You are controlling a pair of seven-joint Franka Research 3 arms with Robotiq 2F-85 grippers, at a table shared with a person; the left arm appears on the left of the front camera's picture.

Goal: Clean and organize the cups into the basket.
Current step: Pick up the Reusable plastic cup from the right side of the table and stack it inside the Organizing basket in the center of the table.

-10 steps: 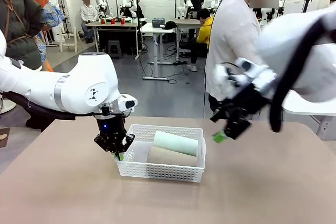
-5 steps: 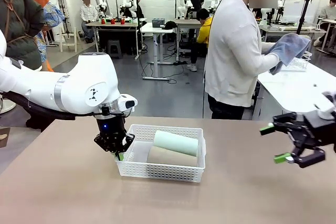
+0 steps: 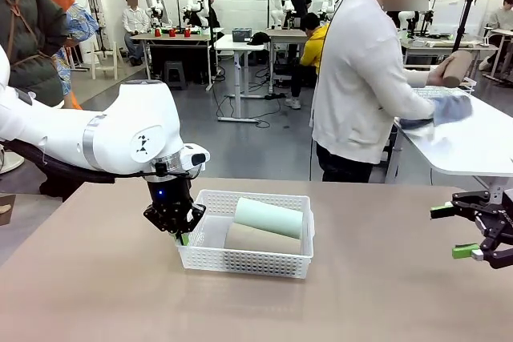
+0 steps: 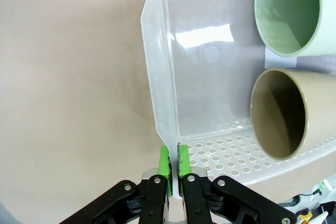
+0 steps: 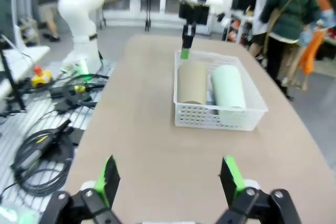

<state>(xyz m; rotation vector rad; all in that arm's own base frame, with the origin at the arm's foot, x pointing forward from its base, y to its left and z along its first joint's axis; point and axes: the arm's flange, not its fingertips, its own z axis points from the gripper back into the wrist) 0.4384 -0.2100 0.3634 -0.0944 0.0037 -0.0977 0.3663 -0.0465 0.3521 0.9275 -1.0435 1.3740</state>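
2 cups lie on their sides in the basket (image 3: 240,263), side by side with a narrow gap between them: the mint cup (image 3: 268,218) on the far side, the tan cup (image 3: 260,239) nearer the robot. The basket sits on the desk (image 3: 361,302), left of the middle.

The left end effector (image 3: 183,236) comes down at the basket's left short wall, its pads pinched together on that thin wall (in the left wrist view the rim runs between the 2 green pads, 1 inside, 1 outside). In that view both cups' open mouths face the gripped wall, with bare basket floor between.

The right end effector (image 3: 453,231) hovers above the desk's right end, well apart from the basket, its jaws spread wide with nothing between them. Its wrist view looks along the desk at the basket's other short wall.

Beyond the desk a person (image 3: 361,78) stands turned toward another table, 1 hand raising a 2nd tan cup (image 3: 457,68), with a blue-grey cloth (image 3: 449,110) at the other hand.
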